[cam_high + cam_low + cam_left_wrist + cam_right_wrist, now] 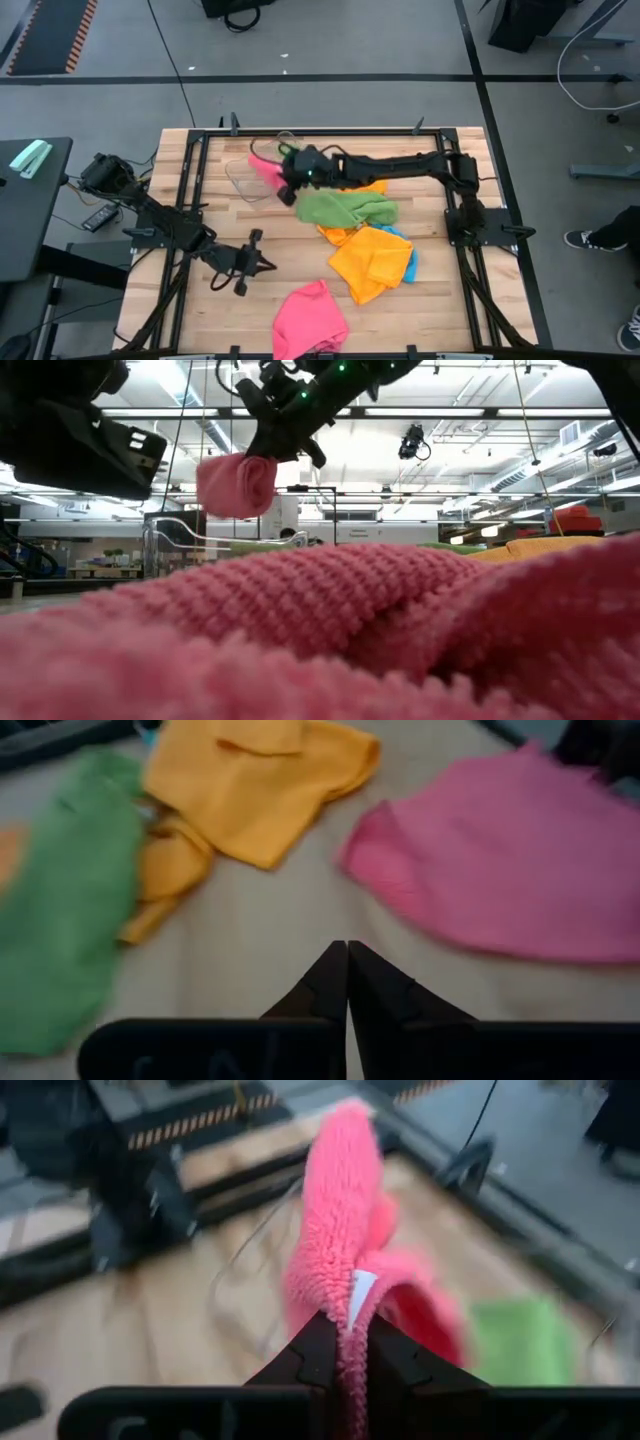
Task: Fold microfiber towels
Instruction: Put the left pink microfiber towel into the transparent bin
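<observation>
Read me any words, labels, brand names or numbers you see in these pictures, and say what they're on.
No readable text anywhere.
The white tag on the pink towel held in the right gripper: no print legible.
The clear tub and wooden table: no markings visible.

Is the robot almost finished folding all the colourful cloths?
Not nearly. No finished stack shows. The right gripper holds a bunched fluffy pink microfiber towel up over the clear plastic tub. The green towel, orange towel and another pink towel lie crumpled. The left gripper is shut, empty.
</observation>
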You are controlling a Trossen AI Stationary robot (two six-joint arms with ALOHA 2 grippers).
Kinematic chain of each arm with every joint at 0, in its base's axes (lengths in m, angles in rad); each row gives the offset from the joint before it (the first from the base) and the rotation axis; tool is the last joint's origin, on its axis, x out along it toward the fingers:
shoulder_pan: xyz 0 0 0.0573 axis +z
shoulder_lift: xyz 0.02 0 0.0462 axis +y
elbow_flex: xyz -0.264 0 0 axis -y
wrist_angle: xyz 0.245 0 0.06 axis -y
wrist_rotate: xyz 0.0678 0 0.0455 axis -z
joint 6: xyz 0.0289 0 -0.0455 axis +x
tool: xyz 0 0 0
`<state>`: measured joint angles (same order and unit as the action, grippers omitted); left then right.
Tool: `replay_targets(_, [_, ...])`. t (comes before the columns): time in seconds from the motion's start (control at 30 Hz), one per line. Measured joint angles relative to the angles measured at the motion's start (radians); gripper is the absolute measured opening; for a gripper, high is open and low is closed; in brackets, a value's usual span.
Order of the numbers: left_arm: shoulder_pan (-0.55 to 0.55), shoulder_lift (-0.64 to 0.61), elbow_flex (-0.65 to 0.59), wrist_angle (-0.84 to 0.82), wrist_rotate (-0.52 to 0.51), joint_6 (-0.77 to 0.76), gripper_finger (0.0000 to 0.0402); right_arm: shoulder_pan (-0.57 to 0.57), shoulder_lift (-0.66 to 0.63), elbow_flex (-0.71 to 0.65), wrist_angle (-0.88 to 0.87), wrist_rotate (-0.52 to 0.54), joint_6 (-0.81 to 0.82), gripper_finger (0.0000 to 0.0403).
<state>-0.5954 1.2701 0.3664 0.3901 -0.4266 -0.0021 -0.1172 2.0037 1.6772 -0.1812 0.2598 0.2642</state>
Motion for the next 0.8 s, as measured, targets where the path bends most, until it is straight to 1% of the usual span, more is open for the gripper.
replay_targets(0.13, [0.040,0.000,0.000,0.014,-0.083,0.147,0.0018,-0.047,0.000,0.000,0.023,0.000,-0.004,0.0042])
replay_targets(0.23, [0.096,0.000,0.000,0.035,-0.095,0.214,0.0022,-0.074,0.000,0.000,0.026,-0.001,-0.002,0.0042])
replay_targets(0.37, [0.162,0.000,0.000,0.039,-0.094,0.224,0.0020,-0.100,0.000,0.000,0.032,-0.034,0.005,0.0042])
replay_targets(0.5, [0.202,0.000,0.000,0.040,-0.094,0.224,0.0013,-0.111,0.000,0.000,0.058,-0.042,0.023,0.0042])
replay_targets(0.6, [0.213,0.000,0.000,0.040,-0.094,0.232,0.0011,-0.110,0.013,0.000,0.091,-0.047,0.045,0.0042])
replay_targets(0.7, [0.208,-0.003,0.000,0.035,-0.094,0.272,0.0014,-0.100,0.044,0.000,0.122,-0.055,0.079,0.0042])
replay_targets(0.77, [0.194,-0.030,0.000,0.003,-0.094,0.287,0.0013,-0.090,0.058,-0.004,0.105,-0.058,0.097,0.0042])
replay_targets(0.8, [0.190,-0.046,0.001,-0.006,-0.092,0.297,0.0011,-0.084,0.070,-0.002,0.138,-0.058,0.103,0.0042])
